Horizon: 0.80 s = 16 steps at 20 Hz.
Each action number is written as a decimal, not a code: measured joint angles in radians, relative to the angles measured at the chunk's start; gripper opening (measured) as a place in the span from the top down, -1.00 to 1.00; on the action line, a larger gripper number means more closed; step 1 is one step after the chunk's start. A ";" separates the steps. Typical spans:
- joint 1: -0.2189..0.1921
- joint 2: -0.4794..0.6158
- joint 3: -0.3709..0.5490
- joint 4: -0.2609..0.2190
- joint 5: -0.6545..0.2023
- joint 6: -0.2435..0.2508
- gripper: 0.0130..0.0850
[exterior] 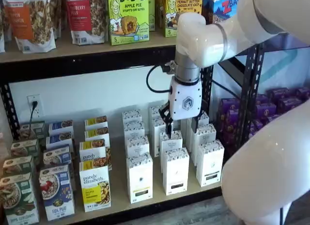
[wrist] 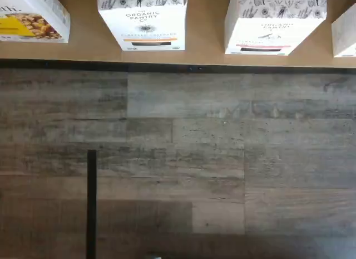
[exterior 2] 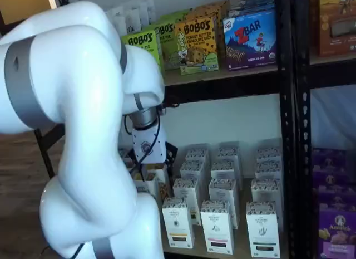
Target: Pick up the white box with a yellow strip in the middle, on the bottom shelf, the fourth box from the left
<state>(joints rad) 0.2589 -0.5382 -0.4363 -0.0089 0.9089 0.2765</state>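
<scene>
- The gripper (exterior: pixel 180 129) hangs fingers-down from the white wrist. Its two black fingers are spread, cartons show through the gap between them, and nothing is held.
- Nearest the cameras, the wrist view shows the grey plank floor (wrist: pixel 183 159) and the dark front edge of the bottom shelf (exterior: pixel 118 201). This suggests the wrist looks down at the shelf's lip, not yet into the rows.
- The white box (exterior: pixel 140 179) stands at the head of its column, right at that front edge. It is upright, so its long axis is vertical. The speckled top and the thin yellow strip low on its face show in the wrist view (wrist: pixel 143 19) and in a shelf view (exterior 2: pixel 178 221).
- The key relation: the box lies below the fingers, farther back than them, into the shelf, and nearly in line with their column.
- On its flank away from the purely elizabeth box, just beside but apart, stands a like white carton (exterior: pixel 176 172) without the yellow strip. The fingers sit nearer the target's own column, so I judge little sideways shift is needed before descending.
- Farther back, more white cartons fill the rows behind the target.
</scene>
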 joint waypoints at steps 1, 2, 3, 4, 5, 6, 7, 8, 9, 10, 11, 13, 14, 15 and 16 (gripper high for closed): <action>0.000 0.013 0.004 0.001 -0.020 -0.001 -1.00; 0.000 0.022 0.006 -0.002 -0.035 0.001 -1.00; 0.000 0.040 0.009 -0.006 -0.056 0.004 -1.00; 0.000 0.059 0.011 -0.008 -0.079 0.006 -1.00; 0.000 0.079 0.014 -0.013 -0.105 0.009 -1.00; 0.000 0.095 0.016 -0.017 -0.125 0.012 -1.00; 0.000 0.111 0.016 -0.016 -0.142 0.011 -1.00; 0.000 0.129 0.016 -0.016 -0.159 0.011 -1.00; 0.000 0.146 0.015 -0.014 -0.174 0.010 -1.00; 0.000 0.169 0.013 -0.015 -0.194 0.011 -1.00; 0.001 0.186 0.011 -0.015 -0.210 0.012 -1.00; 0.002 0.216 0.008 -0.017 -0.238 0.015 -1.00; 0.003 0.229 0.006 -0.018 -0.251 0.016 -1.00; 0.004 0.251 0.004 -0.017 -0.272 0.016 -1.00; 0.004 0.267 0.001 -0.014 -0.287 0.014 -1.00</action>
<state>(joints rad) 0.2630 -0.2707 -0.4355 -0.0230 0.6219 0.2910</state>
